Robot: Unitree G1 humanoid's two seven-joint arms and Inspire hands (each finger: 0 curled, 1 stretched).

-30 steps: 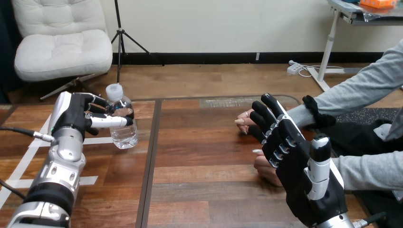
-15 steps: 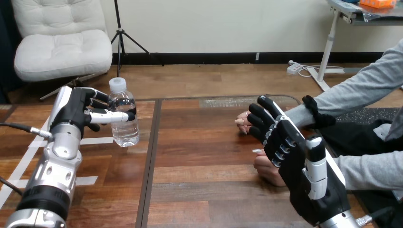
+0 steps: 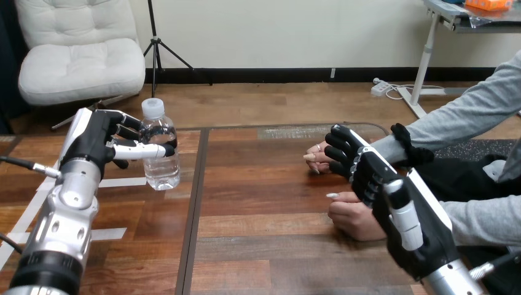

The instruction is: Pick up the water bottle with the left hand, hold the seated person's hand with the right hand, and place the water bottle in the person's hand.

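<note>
Right hand (image 3: 384,181) edged rightward, beside person's farther hand (image 3: 317,158), grip unclear; left hand (image 3: 92,140) grasps water bottle (image 3: 163,171).

The left forearm (image 3: 61,209) is silver metal in rounded sections, with a black ribbed band low down and round discs near the wrist. The left hand (image 3: 92,138) is black, with a white shell on its back and white finger segments. The right hand (image 3: 384,190) is black too, its thumb white-topped, with what may be pale screws across the knuckles.
</note>
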